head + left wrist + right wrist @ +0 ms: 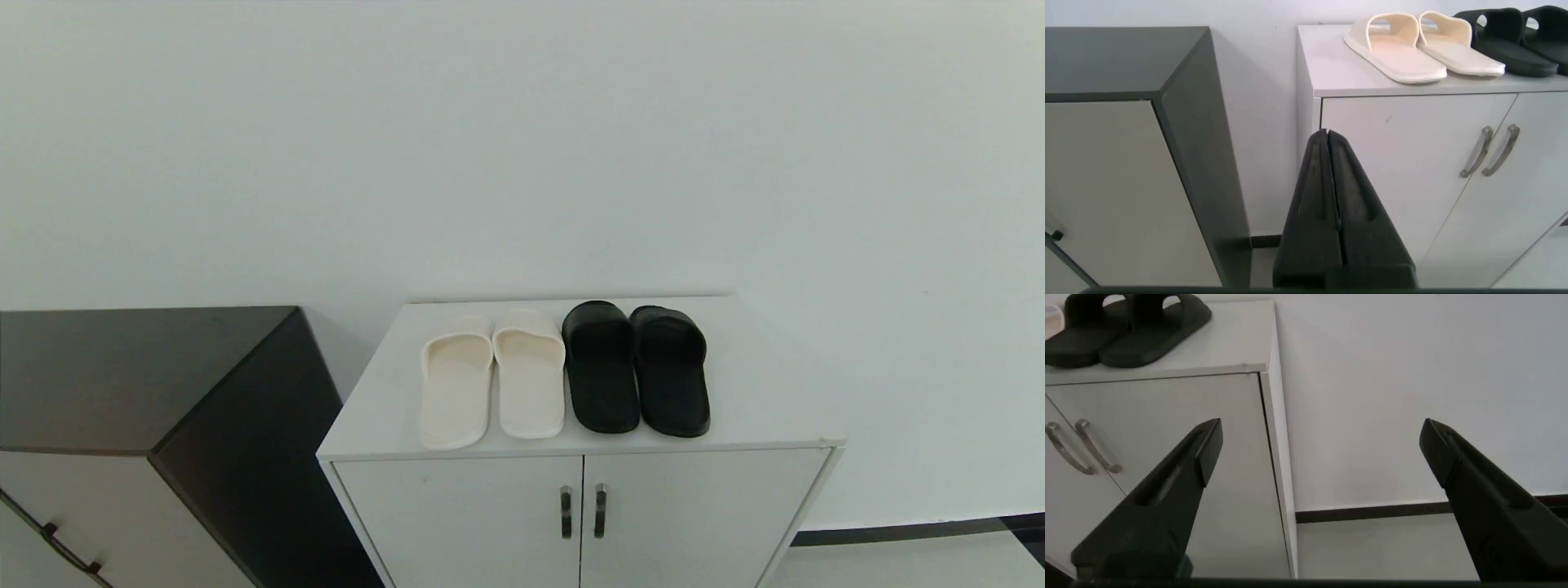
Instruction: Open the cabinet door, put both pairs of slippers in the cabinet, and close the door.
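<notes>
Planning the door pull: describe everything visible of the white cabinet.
The white cabinet stands against the wall, matte and smooth, its two doors shut, meeting at the middle, with a vertical metal-looking handle on each beside the seam. On its flat top rest the cream slippers and the black slippers, side by side.

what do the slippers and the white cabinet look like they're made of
White slippers: probably moulded foam or rubber, matte, one piece without seams. Black slippers: same matte moulded look. Cabinet: likely laminated or painted board, smooth flat panels; handles look like brushed metal, greyish sheen.
</notes>
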Motion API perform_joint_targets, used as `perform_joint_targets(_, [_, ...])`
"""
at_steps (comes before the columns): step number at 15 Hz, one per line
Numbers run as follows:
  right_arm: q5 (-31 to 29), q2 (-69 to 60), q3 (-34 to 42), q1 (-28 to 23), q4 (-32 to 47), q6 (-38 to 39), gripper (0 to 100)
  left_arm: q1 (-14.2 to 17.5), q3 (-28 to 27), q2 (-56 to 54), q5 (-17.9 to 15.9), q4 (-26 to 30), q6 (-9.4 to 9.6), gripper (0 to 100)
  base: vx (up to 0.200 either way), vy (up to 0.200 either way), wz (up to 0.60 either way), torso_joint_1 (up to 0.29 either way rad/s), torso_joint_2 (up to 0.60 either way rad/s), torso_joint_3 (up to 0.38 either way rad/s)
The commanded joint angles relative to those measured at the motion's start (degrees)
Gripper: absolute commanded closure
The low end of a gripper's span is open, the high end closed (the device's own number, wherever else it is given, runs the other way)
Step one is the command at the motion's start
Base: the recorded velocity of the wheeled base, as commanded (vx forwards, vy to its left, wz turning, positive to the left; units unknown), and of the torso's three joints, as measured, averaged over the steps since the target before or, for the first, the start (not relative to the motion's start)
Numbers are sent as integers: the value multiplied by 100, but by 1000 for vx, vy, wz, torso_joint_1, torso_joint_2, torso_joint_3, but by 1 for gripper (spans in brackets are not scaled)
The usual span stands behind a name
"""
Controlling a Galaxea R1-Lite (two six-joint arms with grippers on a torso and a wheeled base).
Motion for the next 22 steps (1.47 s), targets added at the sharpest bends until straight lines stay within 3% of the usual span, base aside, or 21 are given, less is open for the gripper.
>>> perform_joint_targets(1, [7, -29, 0, 6, -18, 44, 0, 1, 0, -1, 1, -2, -6, 100, 0, 0, 0, 0, 0, 0])
perform_joint_targets(5, [543, 1034, -1283, 42, 299, 255, 0, 1, 0, -1, 1, -2, 12, 100, 0, 0, 0, 0, 0, 0])
perform_joint_targets(7, [1721, 2625, -1538, 77, 158, 272, 0, 1, 0, -1, 1, -2, 12, 100, 0, 0, 0, 0, 0, 0])
perform_joint_targets(9, [1932, 4154, -1626, 375, -738, 18, 0, 1, 0, -1, 1, -2, 12, 100, 0, 0, 0, 0, 0, 0])
perform_joint_targets(11, [1835, 5024, -1775, 1061, -1512, 404, 0, 1, 0, -1, 1, -2, 21, 100, 0, 0, 0, 0, 0, 0])
perform_joint_targets(15, [719, 6044, -2795, 2511, -1529, 1459, 0, 1, 0, -1, -8, -2, 29, 100, 0, 0, 0, 0, 0, 0])
perform_joint_targets(16, [500, 6167, -2909, 2687, -1538, 1494, 0, 1, 0, -1, -8, -2, 29, 100, 0, 0, 0, 0, 0, 0])
perform_joint_targets(17, [-98, 6457, -3217, 3188, -1547, 1564, 0, 1, 0, -1, -17, -2, 29, 100, 0, 0, 0, 0, 0, 0])
perform_joint_targets(22, [-1794, 7696, -4201, 4225, -1573, 1635, 0, 1, 0, -1, -8, -2, 29, 100, 0, 0, 0, 0, 0, 0])
